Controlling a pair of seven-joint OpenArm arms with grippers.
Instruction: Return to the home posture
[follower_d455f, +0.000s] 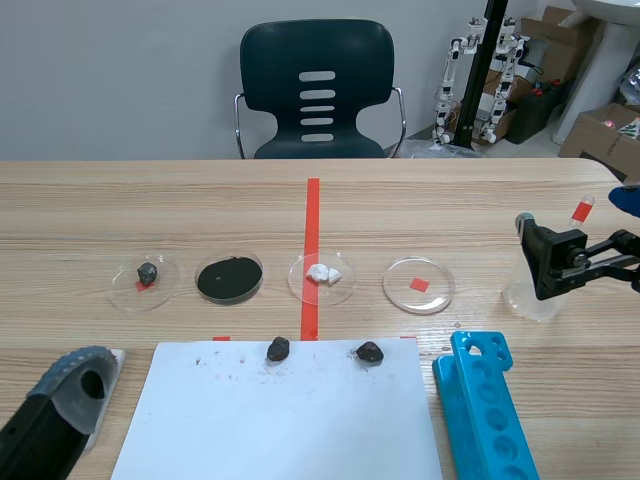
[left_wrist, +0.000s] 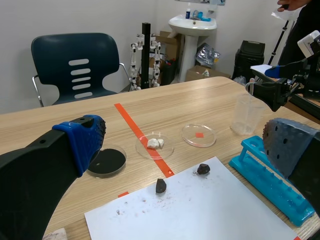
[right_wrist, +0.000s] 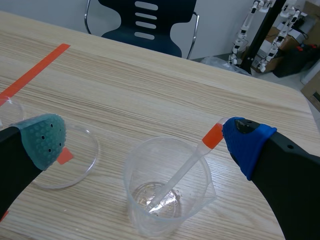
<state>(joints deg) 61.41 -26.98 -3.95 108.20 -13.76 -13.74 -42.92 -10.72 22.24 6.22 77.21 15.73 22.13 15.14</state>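
The left hand (left_wrist: 184, 142) is held high over the near left corner of the bench (follower_d455f: 200, 200), and its two fingers are spread wide with nothing gripped between them. The right hand (right_wrist: 145, 139) is held near the right edge of the bench, above a clear beaker (right_wrist: 170, 200); it too is released, with one finger to either side of the beaker and neither pressed against it. A pipette (right_wrist: 185, 172) with an orange-red top is leaned inside the beaker, tip down on its bottom. Its top is seen just beside the blue pad (right_wrist: 245, 142) of one finger; whether the two touch cannot be told.

Four clear dishes are set in a row across the middle of the bench. From the left edge toward the right, a dish with a dark stone (follower_d455f: 146, 283), a dish of black powder (follower_d455f: 229, 278), a dish with white lumps (follower_d455f: 322, 277) and a dish over a red square mark (follower_d455f: 418, 285) are seen. The third is laid on the red tape line.

A white sheet of paper (follower_d455f: 290, 420) is spread along the near edge, and two dark stones (follower_d455f: 278, 348) (follower_d455f: 369, 351) are placed at its far edge, apart from each other. A blue tube rack (follower_d455f: 485, 405) is laid just beside the sheet, toward the right edge. A dark chair (follower_d455f: 317, 90) is stood beyond the far edge.
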